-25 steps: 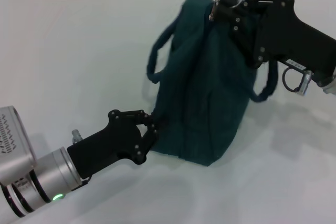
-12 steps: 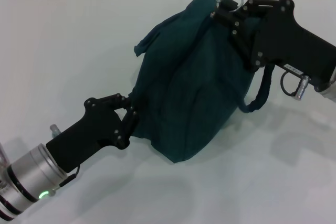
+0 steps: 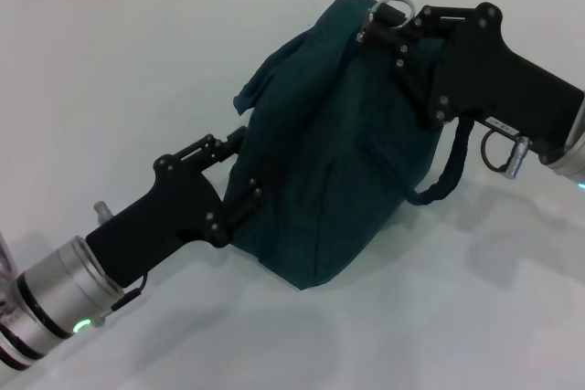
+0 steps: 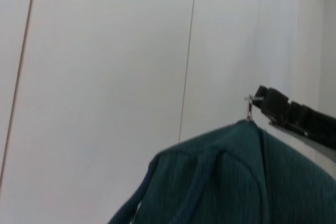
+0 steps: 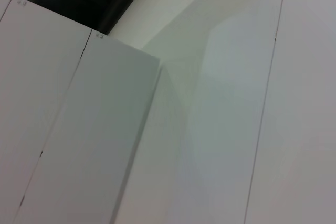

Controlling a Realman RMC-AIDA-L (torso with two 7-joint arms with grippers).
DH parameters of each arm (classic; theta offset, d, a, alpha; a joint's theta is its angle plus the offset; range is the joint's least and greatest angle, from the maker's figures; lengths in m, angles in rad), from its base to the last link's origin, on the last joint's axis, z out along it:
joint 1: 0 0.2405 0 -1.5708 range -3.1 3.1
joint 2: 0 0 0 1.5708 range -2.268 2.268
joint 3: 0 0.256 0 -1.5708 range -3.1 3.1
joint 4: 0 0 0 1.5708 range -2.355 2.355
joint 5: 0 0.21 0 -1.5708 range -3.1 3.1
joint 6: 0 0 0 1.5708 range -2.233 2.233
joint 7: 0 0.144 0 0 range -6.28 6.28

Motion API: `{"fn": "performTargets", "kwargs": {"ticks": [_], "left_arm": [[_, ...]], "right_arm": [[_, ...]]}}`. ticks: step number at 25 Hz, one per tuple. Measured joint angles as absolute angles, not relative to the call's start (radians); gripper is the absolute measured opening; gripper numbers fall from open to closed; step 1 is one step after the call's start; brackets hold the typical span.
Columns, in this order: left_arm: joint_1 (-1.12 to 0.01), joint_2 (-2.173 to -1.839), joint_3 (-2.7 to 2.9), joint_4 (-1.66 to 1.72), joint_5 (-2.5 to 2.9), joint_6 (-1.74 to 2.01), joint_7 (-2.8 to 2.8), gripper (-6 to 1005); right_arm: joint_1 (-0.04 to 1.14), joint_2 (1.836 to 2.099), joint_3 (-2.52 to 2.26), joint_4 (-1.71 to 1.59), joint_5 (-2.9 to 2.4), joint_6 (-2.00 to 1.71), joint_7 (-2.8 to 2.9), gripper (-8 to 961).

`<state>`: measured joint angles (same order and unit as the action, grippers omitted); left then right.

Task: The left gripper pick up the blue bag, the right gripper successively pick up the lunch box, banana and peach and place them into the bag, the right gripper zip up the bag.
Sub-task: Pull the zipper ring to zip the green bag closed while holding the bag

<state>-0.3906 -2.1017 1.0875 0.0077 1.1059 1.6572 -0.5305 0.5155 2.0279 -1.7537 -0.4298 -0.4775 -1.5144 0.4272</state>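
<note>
Since no lunch box, banana or peach lay anywhere on the white surface [image 3: 119, 89] in the head view, the packing looked finished, with the blue bag [image 3: 329, 162] bulging as if full, though its contents could not be seen. The bag sat tilted on the surface between the two arms. The left gripper [image 3: 239, 178] was at the bag's lower near end, its fingers spread around a fold of fabric there; whether they actually pinched the cloth could not be told. The right gripper [image 3: 388, 29] was at the bag's top far end, closed on the zipper pull, whose metal ring [image 3: 395, 8] stood just above the fingertips. One carrying strap [image 3: 448, 175] drooped under the right arm. Judging by the pull's place at the bag's end, the zipping was either nearly complete or just beginning; the zipper line itself was hidden, so which end this was stayed unclear.
</note>
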Motion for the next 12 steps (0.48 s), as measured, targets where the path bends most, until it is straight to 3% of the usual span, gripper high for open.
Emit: {"fn": "performTargets", "kwargs": {"ticks": [3,6,12], "left_arm": [[-0.398,-2.102,1.088,0.008,1.084,1.688,-0.538,379],[-0.404,-2.102,1.088,0.008,1.07,1.71,-0.541,602],[-0.434,-2.102,1.088,0.003,1.043,1.727,-0.544,588]], "right_arm": [[0.515,2.028,-1.759,-0.429,-0.469,-1.512,0.426,65],[0.515,2.028,-1.76,-0.428,-0.469,-1.505,0.426,65],[0.515,2.028,-1.768,-0.428,-0.463,-1.5,0.426,66]]}}
